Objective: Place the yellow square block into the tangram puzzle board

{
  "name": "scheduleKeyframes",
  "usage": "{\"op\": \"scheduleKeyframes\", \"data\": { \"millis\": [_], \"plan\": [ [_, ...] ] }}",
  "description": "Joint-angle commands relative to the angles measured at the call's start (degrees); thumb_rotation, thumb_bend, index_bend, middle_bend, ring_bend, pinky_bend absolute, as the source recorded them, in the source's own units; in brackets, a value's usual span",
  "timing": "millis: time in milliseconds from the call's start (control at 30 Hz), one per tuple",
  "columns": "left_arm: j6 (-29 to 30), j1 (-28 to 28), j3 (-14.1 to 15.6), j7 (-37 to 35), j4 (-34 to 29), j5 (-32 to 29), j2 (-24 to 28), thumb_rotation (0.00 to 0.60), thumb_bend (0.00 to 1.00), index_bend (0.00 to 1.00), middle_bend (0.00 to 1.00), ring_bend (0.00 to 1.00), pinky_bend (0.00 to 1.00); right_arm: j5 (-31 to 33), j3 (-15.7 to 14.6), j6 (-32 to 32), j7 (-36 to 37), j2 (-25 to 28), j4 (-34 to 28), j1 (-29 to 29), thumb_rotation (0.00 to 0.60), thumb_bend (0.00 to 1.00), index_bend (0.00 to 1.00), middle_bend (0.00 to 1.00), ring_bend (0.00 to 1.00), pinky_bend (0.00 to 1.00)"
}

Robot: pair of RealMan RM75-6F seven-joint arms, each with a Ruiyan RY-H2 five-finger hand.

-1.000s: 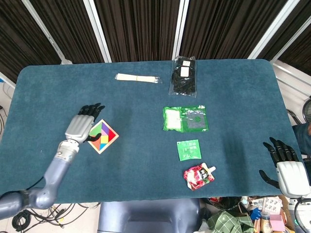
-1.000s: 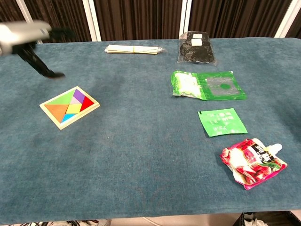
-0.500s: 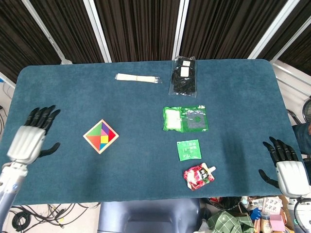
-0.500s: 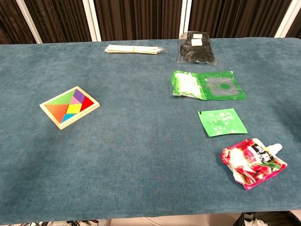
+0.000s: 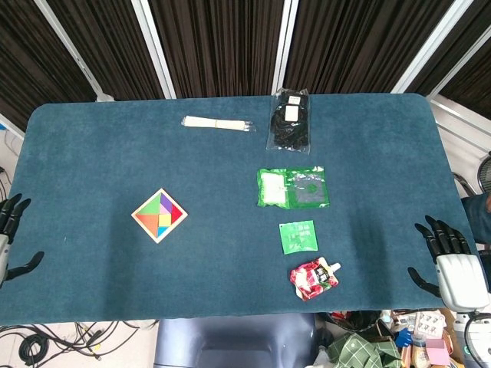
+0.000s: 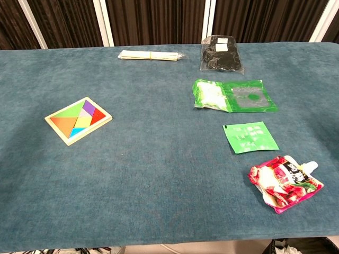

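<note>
On the teal table (image 5: 92, 153) the puzzle board (image 5: 159, 215) lies left of center, turned like a diamond in the head view. All its colored pieces sit flush inside the frame, and the yellow square (image 6: 82, 122) rests in the middle of them, touching the red, orange, pink and blue pieces.

Both hands are off at the table's edges, well apart from the board. At the far left edge of the head view the left hand (image 5: 9, 238) shows only in part, dark fingers spread and holding nothing. By the near right corner the right hand (image 5: 453, 264) is likewise empty, fingers apart and pointing up-left.

Right of center lie a green packet (image 5: 292, 187), a small green sachet (image 5: 298, 236) below it, and a red pouch (image 5: 314, 278) nearest the front edge. Toward the far edge sit a bundle of pale sticks (image 5: 218, 123) and a black bag (image 5: 291, 119).
</note>
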Motion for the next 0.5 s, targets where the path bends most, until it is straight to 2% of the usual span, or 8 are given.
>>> {"op": "scheduleKeyframes", "data": {
  "millis": [33, 233, 500],
  "plan": [
    [0.4, 0.6, -0.8, -5.0, 1.8, 1.1, -0.6, 0.600, 0.23, 0.00, 0.00, 0.00, 0.00, 0.1, 0.1, 0.0, 0.0, -0.1, 0.1, 0.0, 0.600, 0.16, 0.15, 0.04, 0.07, 0.13],
    [-1.1, 0.1, -1.1, -8.4, 3.4, 3.1, -0.3, 0.600, 0.23, 0.00, 0.00, 0.00, 0.00, -0.3, 0.0, 0.5, -0.2, -0.1, 0.1, -0.2, 0.600, 0.16, 0.15, 0.04, 0.07, 0.13],
    [-1.2, 0.5, -1.9, -5.8, 1.8, 3.3, 0.9, 0.600, 0.23, 0.00, 0.00, 0.00, 0.00, -0.1, -0.3, 0.5, 0.0, -0.2, -0.1, -0.5, 0.600, 0.16, 0.15, 0.04, 0.07, 0.13]
  ]
}}
